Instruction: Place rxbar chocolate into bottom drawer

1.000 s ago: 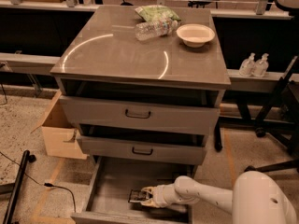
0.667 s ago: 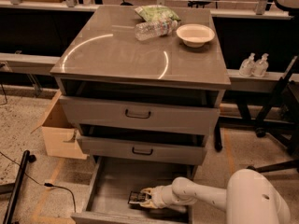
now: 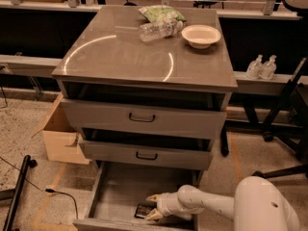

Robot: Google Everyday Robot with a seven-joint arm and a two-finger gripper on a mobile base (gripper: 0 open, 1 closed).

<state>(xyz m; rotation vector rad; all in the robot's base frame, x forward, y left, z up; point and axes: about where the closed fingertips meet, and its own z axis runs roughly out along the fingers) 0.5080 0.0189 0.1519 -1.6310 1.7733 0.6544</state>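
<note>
The bottom drawer point(image 3: 115, 191) is pulled out, its grey floor showing. The rxbar chocolate point(image 3: 142, 210), a small dark flat bar, lies on the drawer floor near the front middle. My gripper point(image 3: 153, 207) reaches into the drawer from the right, just to the right of the bar. Its pale fingers point(image 3: 152, 198) are spread apart, one above and one below the bar's right end. The white arm point(image 3: 211, 207) runs off to the lower right.
The two upper drawers point(image 3: 142, 117) stand partly open above the bottom one. On the cabinet top lie a green snack bag point(image 3: 161, 12), a clear bottle point(image 3: 160, 29) and a white bowl point(image 3: 200, 34). A cardboard box point(image 3: 60, 134) stands at the left, a chair base at the right.
The gripper's fingers have spread apart and the hand has sunk slightly. The bar now rests on the drawer floor.
</note>
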